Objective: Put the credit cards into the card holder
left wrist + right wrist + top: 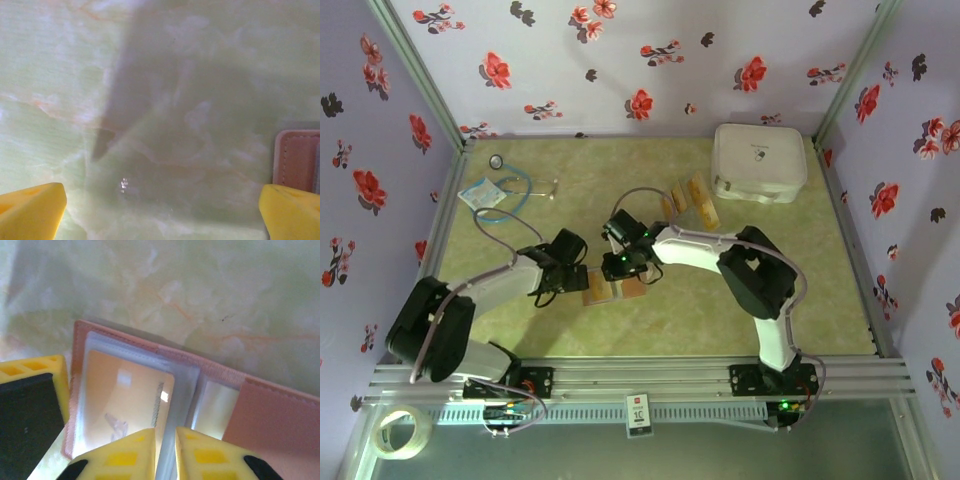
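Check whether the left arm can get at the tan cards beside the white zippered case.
Probably not directly: the right arm lies between the left arm and the thin tan rectangular cards.

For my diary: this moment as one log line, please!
left fingers open beside card holder | right fingers slightly apart over its sleeve | one credit card inside

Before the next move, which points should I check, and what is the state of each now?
1. Holder lies open: ok.
2. One card sits inside a sleeve: ok.
3. Right pincer grips that sleeve: cannot tell; its fingers are nearly together.
4. Left pincer open and empty: ok.
5. All cards loaded: not ok; loose cards lie near the white case.
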Motion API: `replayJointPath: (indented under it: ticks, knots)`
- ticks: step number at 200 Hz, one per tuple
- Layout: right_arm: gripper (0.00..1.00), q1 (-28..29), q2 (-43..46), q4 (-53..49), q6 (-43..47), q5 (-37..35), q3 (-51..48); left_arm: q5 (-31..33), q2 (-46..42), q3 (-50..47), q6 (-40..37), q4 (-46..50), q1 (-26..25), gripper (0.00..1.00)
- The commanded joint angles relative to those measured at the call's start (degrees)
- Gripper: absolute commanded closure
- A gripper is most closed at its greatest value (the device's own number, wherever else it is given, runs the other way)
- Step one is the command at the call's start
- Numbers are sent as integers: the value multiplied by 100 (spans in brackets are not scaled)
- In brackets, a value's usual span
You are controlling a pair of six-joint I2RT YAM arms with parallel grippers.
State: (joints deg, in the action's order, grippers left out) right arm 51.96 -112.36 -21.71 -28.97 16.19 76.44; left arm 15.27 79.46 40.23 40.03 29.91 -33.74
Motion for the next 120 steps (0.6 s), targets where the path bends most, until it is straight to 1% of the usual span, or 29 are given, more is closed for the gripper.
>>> replayJointPath:
  ticks: [1,34,56,74,94,120]
  knots:
    - [75,-84,682,-159,-26,-145,-100,-24,-474,221,-58,432,34,0]
    - [63,-288,1436,-160,-25,-398,-752,-169,-1042,286,-171,493,51,0]
    - [54,-521,1925,-24,-82,-646,-1341,-461,-1354,169,-225,186,57,0]
    - [48,-737,2188,85,-108,-828,-1740,-846,-1459,6,-211,-246,51,0]
    - [45,-939,2225,228,-113,-818,-2006,-1209,-1406,-201,-119,-789,45,0]
    - [45,-988,1985,370,-61,-697,-2047,-1543,-1060,-344,-4,-1398,36,0]
